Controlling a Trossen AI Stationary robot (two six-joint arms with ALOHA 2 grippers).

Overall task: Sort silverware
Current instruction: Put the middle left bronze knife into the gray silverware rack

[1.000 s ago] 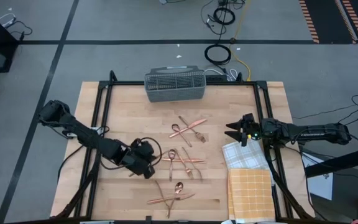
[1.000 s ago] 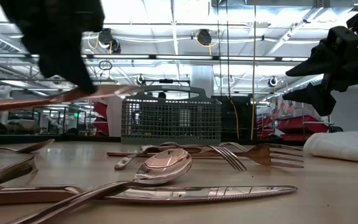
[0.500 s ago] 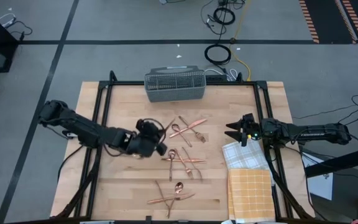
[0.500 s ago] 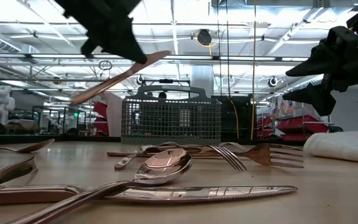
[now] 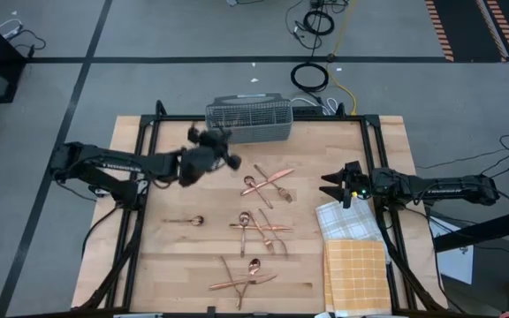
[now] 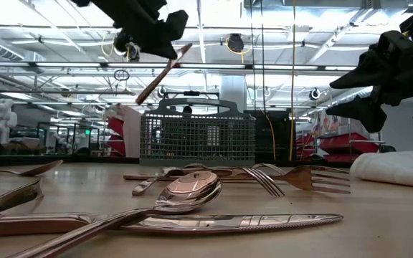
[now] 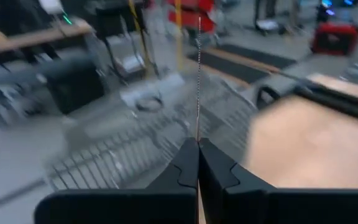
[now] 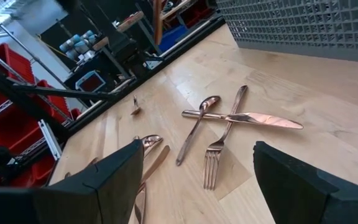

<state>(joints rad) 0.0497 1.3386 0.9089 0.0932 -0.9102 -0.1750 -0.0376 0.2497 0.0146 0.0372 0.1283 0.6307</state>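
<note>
Wooden bench (image 5: pixel 175 265) | left tool (image 5: pixel 224 152) clamped on knife (image 6: pixel 162 73) beside caddy (image 5: pixel 248 120) | risk: tilted knife catches rim | right tool (image 5: pixel 331 190) open, idle

Table (image 5: pixel 175 265) — light wood top, black frame rails along left and right sides. Grey mesh caddy (image 5: pixel 248 120) at far edge, centred, long side across; in the low view (image 6: pixel 197 138) it stands upright behind everything else, carry handle arching above its rim. Right near corner: white checked cloth (image 5: pixel 350 222), folded, with an orange checked cloth (image 5: pixel 355 275) lying flat just nearer, the two touching. White cloth shows as a pale fold at right in the low view (image 6: pixel 397 168).

Floor beyond the table — grey, black tape lines, a coiled black cable (image 5: pixel 308 77), a yellow cable (image 5: pixel 340 88) running toward the table's far edge.
</note>
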